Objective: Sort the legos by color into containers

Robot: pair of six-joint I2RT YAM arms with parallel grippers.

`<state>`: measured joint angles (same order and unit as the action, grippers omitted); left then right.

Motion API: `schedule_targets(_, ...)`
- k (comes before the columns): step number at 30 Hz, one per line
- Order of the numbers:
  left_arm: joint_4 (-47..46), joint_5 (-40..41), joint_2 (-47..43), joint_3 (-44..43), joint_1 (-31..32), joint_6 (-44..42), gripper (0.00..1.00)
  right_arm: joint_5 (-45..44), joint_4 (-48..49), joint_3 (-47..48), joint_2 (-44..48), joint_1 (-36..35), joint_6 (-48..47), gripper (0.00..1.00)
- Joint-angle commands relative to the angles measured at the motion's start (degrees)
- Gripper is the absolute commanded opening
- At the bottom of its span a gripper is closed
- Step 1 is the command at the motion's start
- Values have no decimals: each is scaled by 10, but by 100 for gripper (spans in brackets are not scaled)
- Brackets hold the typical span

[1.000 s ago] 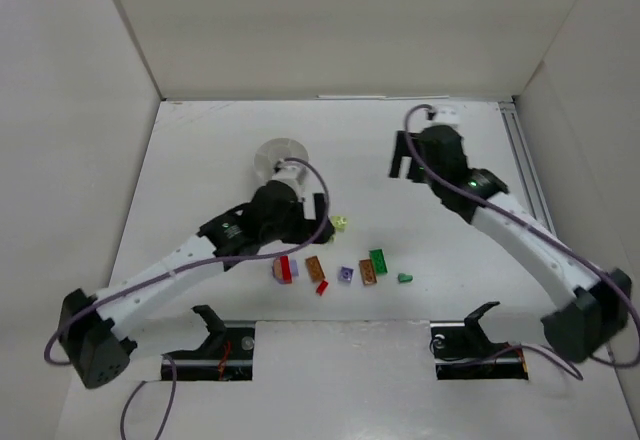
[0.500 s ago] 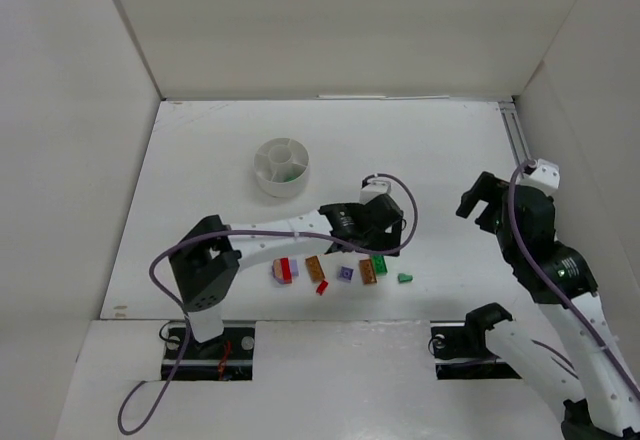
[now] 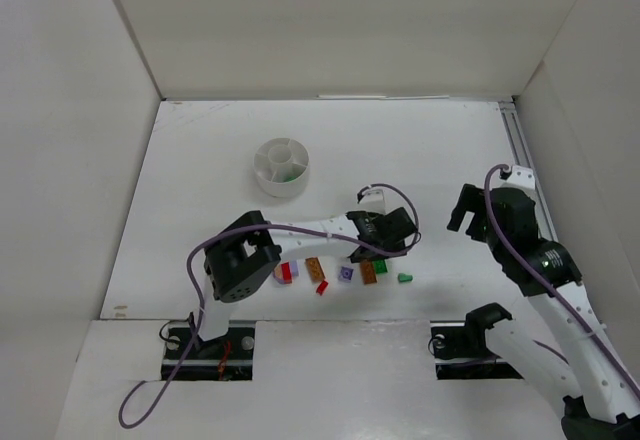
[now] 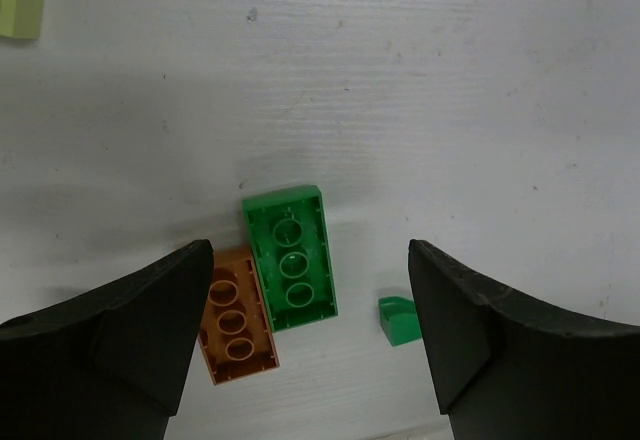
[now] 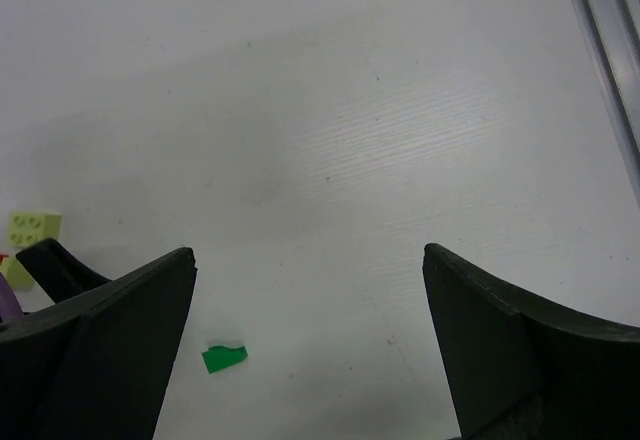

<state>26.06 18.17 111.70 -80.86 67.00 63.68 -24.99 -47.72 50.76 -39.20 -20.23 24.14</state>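
My left gripper (image 4: 310, 252) hangs over the white table (image 3: 200, 180) with its black fingers (image 4: 150, 330) spread and nothing pinched. In the left wrist view, a green studded plastic brick (image 4: 290, 257) lies at lower centre of the frame. It sits in the gap between my fingertips, closer to the left one and touching neither. An orange-brown studded plastic brick (image 4: 236, 320) lies right against its left side, just beside my left fingertip. A small green plastic piece (image 4: 398, 320) sits lower right of the green brick, just inside my right finger. A pale yellow plastic brick (image 4: 20, 0) shows at the upper left corner.

From overhead, the low round white plastic tub (image 3: 283, 188) stands upper left of centre, well apart from my left gripper, which is just right of centre.

My right gripper (image 5: 307, 253) is spread wide and empty over bare table. In the right wrist view, the small green piece lies at lower left, near my left finger, and the pale yellow brick is at the left edge.
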Motion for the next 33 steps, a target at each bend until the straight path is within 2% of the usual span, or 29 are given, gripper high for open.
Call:
schedule_targets(1,18,40,-1,-25,1,55,75,22,16,-15,29,4,-19,100)
schedule_targets(8,18,47,44,-46,1,79,74,40,44,-26,43,4,-36,100)
schedule_targets(17,49,65,66,-51,14,107,65,45,54,-26,33,4,-47,100)
schedule_targets(19,56,74,72,-57,22,107,58,45,60,-31,39,4,-47,100)
schedule_targets(27,152,102,127,-112,37,116,48,39,70,-43,55,4,-52,100)
schedule_targets(33,147,102,115,-114,37,102,28,28,70,-43,67,4,-47,100)
